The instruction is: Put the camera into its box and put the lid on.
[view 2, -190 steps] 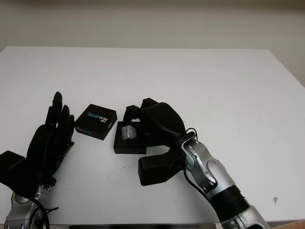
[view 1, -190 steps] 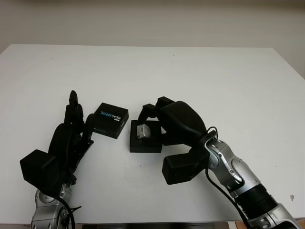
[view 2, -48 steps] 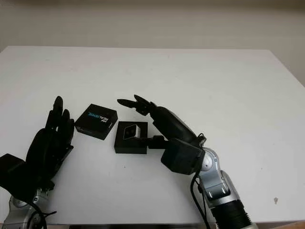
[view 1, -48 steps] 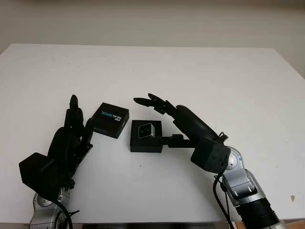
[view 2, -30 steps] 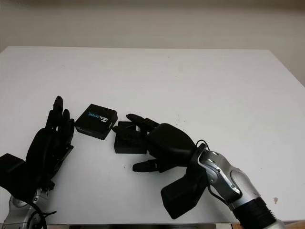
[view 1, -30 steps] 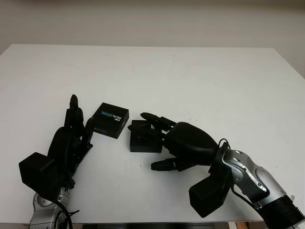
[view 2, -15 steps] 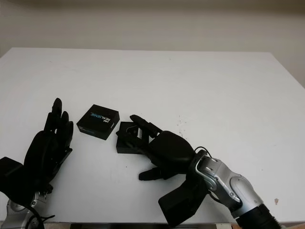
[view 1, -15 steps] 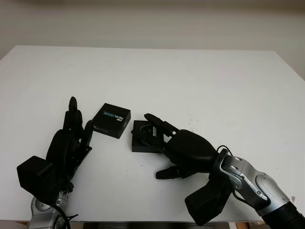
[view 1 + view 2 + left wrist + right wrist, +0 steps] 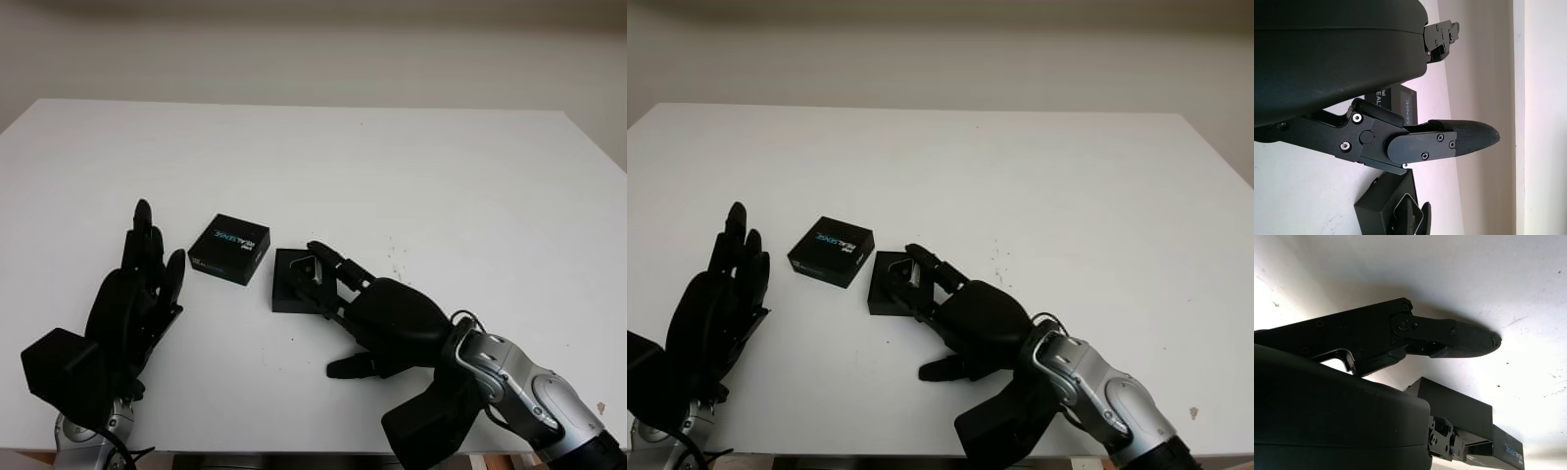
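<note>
The black box (image 9: 287,286) sits open near the table's middle, and the grey camera (image 9: 305,270) lies inside it, partly covered. My right hand (image 9: 328,284) comes in from the bottom right, palm down and open, its fingers (image 9: 331,266) stretched across the box's right half. The lid (image 9: 229,249), black with blue and white print, lies flat just left of the box. Left of the lid, my left hand (image 9: 147,269) is open with fingers pointing away from me, a short gap from the lid. The right wrist view shows the box (image 9: 1457,407) and the lid (image 9: 1508,448) beyond it.
The white table (image 9: 441,176) stretches wide behind and to the right of the box. Its near edge (image 9: 255,452) runs just below both hands. A few small dark specks (image 9: 395,257) mark the surface right of the box.
My right hand has turned palm down and laid its fingers over the box, then slid slightly back toward me, so part of the camera shows again. The left hand has stayed put.
</note>
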`<state>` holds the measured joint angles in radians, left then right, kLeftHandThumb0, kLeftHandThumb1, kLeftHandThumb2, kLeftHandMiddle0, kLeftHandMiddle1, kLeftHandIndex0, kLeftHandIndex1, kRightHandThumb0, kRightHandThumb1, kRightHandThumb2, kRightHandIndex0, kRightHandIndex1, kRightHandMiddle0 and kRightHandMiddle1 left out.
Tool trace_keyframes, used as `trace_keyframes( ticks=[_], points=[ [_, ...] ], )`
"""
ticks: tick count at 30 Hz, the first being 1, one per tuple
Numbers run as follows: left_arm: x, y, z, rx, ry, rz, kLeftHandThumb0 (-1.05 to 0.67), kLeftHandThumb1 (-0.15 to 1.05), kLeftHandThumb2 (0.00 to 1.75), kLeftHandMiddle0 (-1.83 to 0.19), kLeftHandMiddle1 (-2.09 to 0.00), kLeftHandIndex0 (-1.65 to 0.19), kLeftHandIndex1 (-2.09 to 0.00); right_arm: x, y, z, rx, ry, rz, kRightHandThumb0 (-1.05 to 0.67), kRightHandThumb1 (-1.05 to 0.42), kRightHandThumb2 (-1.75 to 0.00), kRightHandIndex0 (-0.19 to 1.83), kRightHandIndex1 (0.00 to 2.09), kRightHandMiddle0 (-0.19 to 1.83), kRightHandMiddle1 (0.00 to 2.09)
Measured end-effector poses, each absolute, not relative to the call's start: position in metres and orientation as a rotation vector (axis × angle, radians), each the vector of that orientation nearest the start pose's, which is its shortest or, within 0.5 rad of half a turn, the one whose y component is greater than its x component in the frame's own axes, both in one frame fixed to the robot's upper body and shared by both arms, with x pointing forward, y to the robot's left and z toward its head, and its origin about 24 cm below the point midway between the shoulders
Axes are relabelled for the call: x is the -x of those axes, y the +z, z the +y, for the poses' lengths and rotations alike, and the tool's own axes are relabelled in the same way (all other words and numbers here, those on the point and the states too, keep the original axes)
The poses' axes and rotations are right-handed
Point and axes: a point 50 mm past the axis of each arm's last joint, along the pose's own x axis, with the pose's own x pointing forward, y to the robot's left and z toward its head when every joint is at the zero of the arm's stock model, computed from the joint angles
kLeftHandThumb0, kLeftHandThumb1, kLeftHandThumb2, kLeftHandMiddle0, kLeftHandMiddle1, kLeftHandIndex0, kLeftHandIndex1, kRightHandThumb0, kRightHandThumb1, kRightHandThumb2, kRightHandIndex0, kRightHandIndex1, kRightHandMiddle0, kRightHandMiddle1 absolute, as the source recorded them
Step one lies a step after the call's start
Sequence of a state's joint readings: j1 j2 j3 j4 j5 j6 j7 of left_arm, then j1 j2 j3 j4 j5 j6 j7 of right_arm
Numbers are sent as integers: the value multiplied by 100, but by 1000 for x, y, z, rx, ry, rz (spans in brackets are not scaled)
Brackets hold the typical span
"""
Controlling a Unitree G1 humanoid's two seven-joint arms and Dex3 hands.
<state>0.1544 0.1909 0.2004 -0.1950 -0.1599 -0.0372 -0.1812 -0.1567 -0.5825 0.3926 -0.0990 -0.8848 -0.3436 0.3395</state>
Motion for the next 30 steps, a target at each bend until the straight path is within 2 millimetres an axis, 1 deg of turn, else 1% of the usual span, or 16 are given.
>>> trace_keyframes(
  ticks=[6,7,10,13,15,17,20,24,25,26,27,29,30],
  points=[
    [-218,71,226,-81,17,-111,-75,105,48,19,0,19,0,-243,67,-127,1502,867,-332,-71,-105,-46,-9,8,-18,2],
    [-218,71,226,-83,16,-112,-75,105,48,19,0,19,0,-243,67,-127,1490,867,-330,-68,-105,-41,-6,9,-15,4],
    [-218,72,226,-85,15,-111,-75,105,48,19,0,19,0,-243,64,-131,1337,816,-344,-58,-104,-21,8,13,1,9],
    [-219,72,226,-85,15,-107,-76,105,48,19,0,19,0,-248,70,-135,1142,712,-359,-54,-99,-9,27,20,20,17],
    [-219,71,226,-84,14,-100,-76,105,48,19,0,19,0,-256,80,-140,1044,623,-384,-55,-96,-6,33,23,27,20],
    [-220,71,225,-83,13,-98,-76,105,48,19,0,19,0,-264,92,-143,974,571,-411,-55,-95,-6,35,24,30,22],
    [-222,73,223,-83,11,-106,-77,105,47,19,0,19,0,-277,115,-143,888,544,-432,-57,-95,-5,36,26,32,24],
    [-224,72,219,-83,5,-107,-77,105,48,19,0,19,0,-289,149,-139,836,535,-477,-58,-94,-5,38,28,33,31],
    [-224,72,219,-86,6,-106,-77,105,48,19,0,19,0,-290,156,-137,821,535,-493,-58,-92,-5,37,32,27,45],
    [-224,72,219,-88,7,-106,-77,105,48,19,0,19,0,-291,162,-135,810,532,-514,-60,-91,-5,35,40,16,68],
    [-224,72,219,-89,10,-106,-77,105,48,19,0,19,0,-293,167,-133,807,530,-531,-61,-90,-5,32,46,11,78],
    [-224,72,218,-88,14,-106,-77,105,48,19,0,19,0,-294,173,-130,807,528,-556,-62,-90,-5,26,59,6,88],
    [-224,72,218,-86,15,-106,-77,105,47,19,0,19,0,-295,175,-130,810,528,-563,-62,-89,-5,24,64,5,89]
  ],
)
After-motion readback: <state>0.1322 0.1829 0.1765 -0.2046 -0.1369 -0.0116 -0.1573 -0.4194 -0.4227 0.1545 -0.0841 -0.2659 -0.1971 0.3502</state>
